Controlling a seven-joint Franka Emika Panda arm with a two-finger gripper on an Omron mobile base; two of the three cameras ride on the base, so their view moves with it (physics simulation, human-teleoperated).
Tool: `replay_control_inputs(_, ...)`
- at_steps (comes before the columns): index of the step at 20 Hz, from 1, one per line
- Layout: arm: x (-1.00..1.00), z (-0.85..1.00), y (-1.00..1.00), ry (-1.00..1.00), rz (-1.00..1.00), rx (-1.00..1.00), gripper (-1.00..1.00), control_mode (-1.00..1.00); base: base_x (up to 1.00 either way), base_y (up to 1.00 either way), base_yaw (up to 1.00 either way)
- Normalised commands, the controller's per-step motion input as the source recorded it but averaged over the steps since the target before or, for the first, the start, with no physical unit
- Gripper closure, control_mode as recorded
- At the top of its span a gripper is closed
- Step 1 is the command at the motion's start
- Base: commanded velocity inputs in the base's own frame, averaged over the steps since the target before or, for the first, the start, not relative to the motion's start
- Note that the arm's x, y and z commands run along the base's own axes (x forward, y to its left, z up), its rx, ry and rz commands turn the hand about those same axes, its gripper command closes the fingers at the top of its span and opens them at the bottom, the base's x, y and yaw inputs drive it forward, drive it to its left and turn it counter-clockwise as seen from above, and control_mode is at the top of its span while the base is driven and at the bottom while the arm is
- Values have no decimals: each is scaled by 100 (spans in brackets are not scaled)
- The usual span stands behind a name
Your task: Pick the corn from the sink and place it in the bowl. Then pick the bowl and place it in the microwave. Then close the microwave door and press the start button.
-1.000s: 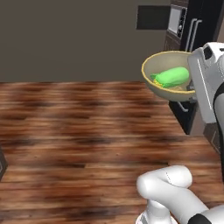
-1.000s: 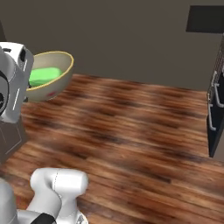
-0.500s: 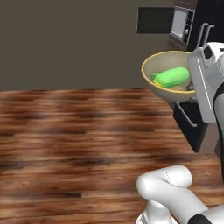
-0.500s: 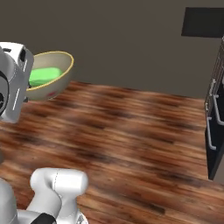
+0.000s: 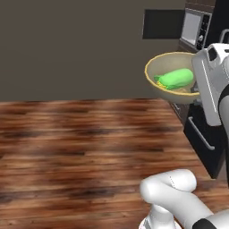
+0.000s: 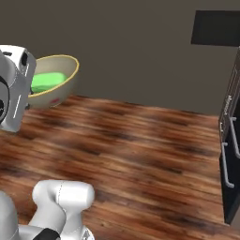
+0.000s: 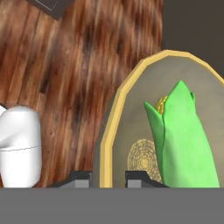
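Observation:
The tan-yellow bowl (image 5: 154, 82) hangs in the air in front of my arm, well above the floor, with the green corn (image 5: 176, 78) lying inside it. In the hand view the bowl's yellow rim (image 7: 111, 127) runs between my two fingertips, so my gripper (image 7: 108, 177) is shut on the rim, and the corn (image 7: 183, 135) shows a bit of yellow at its tip. From the right, the bowl (image 6: 63, 84) and corn (image 6: 47, 80) sit beside my white hand. The microwave (image 5: 197, 27) is at the far upper right, and a dark panel (image 5: 163, 23) beside it looks like its door swung open. The sink is out of view.
Brown wooden floor (image 5: 89, 143) spreads below the bowl. A black cabinet front with silver bar handles (image 5: 201, 134) stands under the microwave and shows at the right edge of the other base view (image 6: 229, 159). A plain dark wall (image 6: 131, 47) closes the back.
The whole picture has shifted, so the base has moved: the microwave and black cabinet have slid right and grown nearer. The bowl with the corn stays held in the same place by the hand.

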Motion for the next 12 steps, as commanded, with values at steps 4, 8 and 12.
replay_control_inputs(4, 0, 0, 0, 0, 0, 0, 100, 100, 100, -2, 0)
replay_control_inputs(8, 0, 0, 0, 0, 0, 0, 100, 100, 100, 0, 0)
replay_control_inputs(12, 0, 0, 0, 0, 0, 0, 100, 100, 100, 0, 0)
